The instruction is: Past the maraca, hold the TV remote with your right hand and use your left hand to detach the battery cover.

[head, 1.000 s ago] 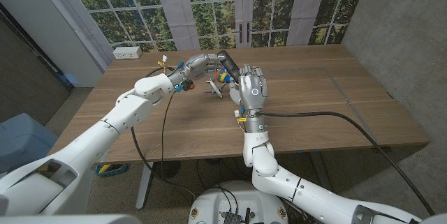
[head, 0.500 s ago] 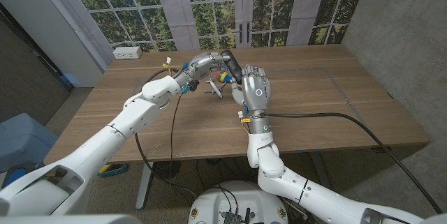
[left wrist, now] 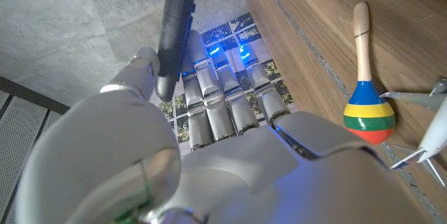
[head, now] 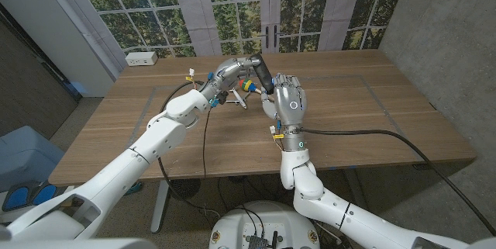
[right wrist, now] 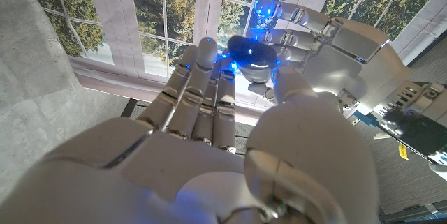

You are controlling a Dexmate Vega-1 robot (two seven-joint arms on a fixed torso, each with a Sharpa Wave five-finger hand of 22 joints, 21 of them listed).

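Head view: left hand (head: pixel 230 70) is holding the dark remote (head: pixel 261 71) raised above the tabletop (head: pixel 364 117), beside the striped maraca (head: pixel 247 87); right hand (head: pixel 287 102) is standing upright with fingers (right wrist: pixel 199 105) together, at the remote's lower end.

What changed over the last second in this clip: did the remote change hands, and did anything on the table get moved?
The left hand closed its grip on the TV remote and carried it a little farther from the robot and toward its right. The right hand followed, fingers together, and is at the remote's end; whether it grips is unclear. The maraca and the toy plane lie where they were on the table.
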